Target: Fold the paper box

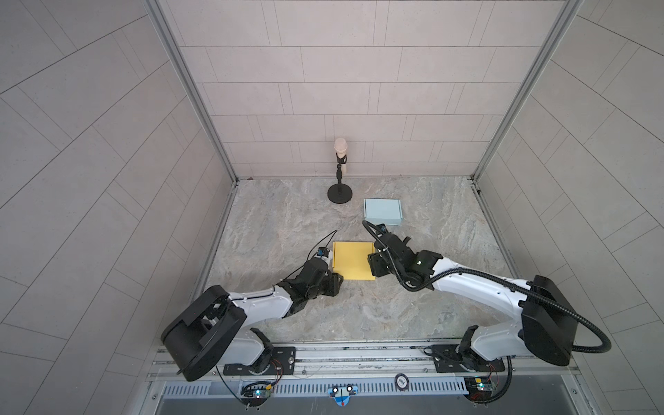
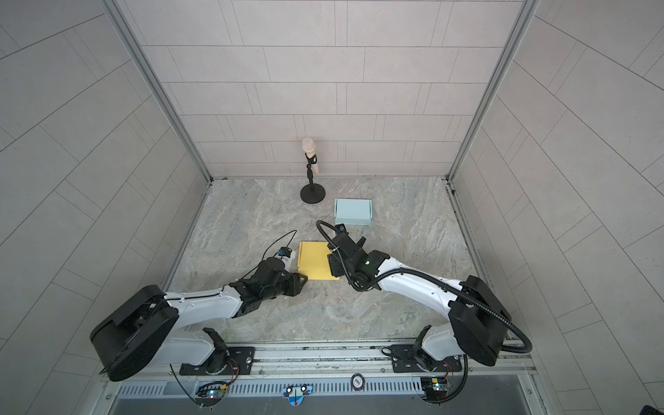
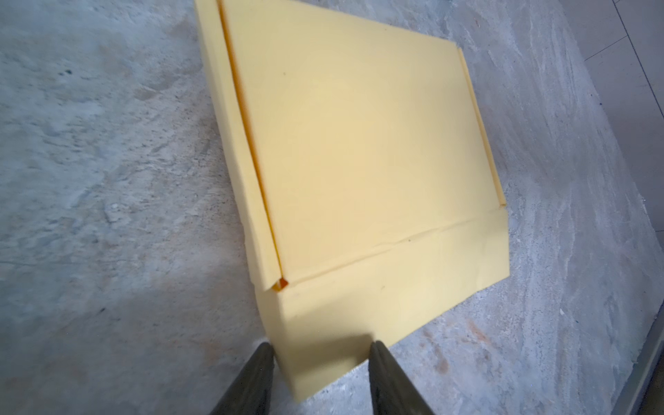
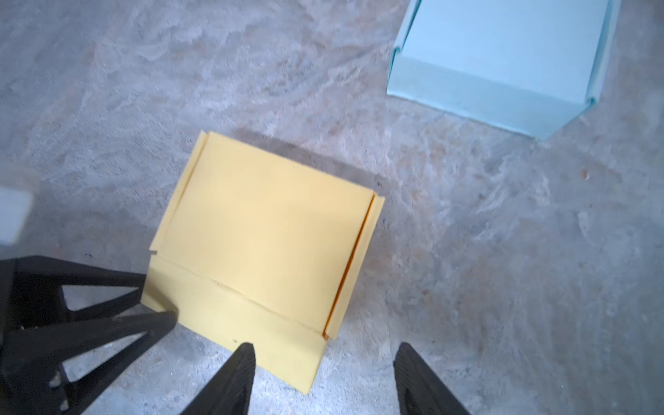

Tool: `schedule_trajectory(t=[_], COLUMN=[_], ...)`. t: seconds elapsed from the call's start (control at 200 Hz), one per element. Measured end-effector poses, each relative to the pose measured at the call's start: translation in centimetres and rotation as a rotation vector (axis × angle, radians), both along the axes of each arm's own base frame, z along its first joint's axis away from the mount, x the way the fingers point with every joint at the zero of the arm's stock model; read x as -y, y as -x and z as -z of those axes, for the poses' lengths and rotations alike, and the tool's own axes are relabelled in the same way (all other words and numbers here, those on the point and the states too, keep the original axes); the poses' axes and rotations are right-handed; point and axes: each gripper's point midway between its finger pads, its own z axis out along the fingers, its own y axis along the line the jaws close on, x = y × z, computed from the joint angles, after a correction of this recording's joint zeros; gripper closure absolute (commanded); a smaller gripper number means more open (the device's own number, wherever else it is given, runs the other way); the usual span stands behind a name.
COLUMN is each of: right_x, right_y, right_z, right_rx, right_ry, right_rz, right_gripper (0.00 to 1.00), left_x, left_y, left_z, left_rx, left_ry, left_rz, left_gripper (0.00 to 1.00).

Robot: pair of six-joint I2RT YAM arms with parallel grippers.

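The left arm [image 1: 258, 303] reaches low from the near-left base, forearm nearly level, wrist turned toward the middle. The left gripper [image 3: 321, 354] has its jaws roughly half apart, astride the near-left corner of the yellow paper box [image 1: 352, 264], with no clear pinch on it. The box stands folded up at the centre of the surface [image 1: 287, 222], lid down between its side walls and front face sloping down toward the arms. The right gripper [image 4: 326, 354] hangs over the box's near-right corner, jaws wide and empty. The right arm [image 1: 478, 287] slopes in from the near-right base, elbow raised. The surface is grey and marbled; at the back a microphone stand [image 1: 339, 196] rises, with a pale blue box [image 1: 382, 212] just to its right. Tiled walls [image 1: 323, 90] close three sides.
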Motion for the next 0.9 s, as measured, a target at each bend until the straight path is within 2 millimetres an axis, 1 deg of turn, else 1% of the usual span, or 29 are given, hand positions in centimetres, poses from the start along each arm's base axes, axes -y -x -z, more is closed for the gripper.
schedule_trajectory(t=[0.085, 0.185, 0.325, 0.601, 0.696, 0.801, 0.841, 0.901], right_x=[-0.6, -1.6, -3.2, -5.6, -5.9, -5.9, -6.0, -6.0], right_y=[-1.8, -3.8, -5.9, -9.2, -10.0, -10.3, -10.4, -10.5], right_z=[-0.7, -0.4, 1.0, 3.7, 4.9, 6.3, 6.6, 6.6], right_rx=[0.010, -0.004, -0.047, -0.117, -0.142, -0.177, -0.184, -0.188], right_ry=[0.008, 0.018, 0.019, -0.007, -0.013, -0.013, -0.018, -0.030], right_rz=[-0.002, -0.019, -0.054, -0.098, -0.103, -0.109, -0.111, -0.116], right_gripper=[0.35, 0.34, 0.32, 0.28, 0.27, 0.27, 0.27, 0.28], left_x=[0.0, 0.0, 0.1, 0.1, 0.0, 0.0, 0.0, 0.1], left_y=[-0.1, -0.1, -0.2, -0.6, -0.6, -0.7, -0.8, -1.0], left_z=[-0.1, -0.1, -0.2, 0.1, 0.2, 0.2, 0.2, 0.0], left_rx=[0.002, 0.002, 0.004, -0.002, -0.005, -0.006, -0.006, -0.002], left_ry=[0.001, 0.002, 0.002, -0.008, -0.010, -0.009, -0.009, -0.008], left_rz=[-0.001, -0.001, -0.001, -0.003, -0.006, -0.008, -0.009, -0.008], left_gripper=[0.53, 0.53, 0.53, 0.53, 0.53, 0.53, 0.53, 0.53])
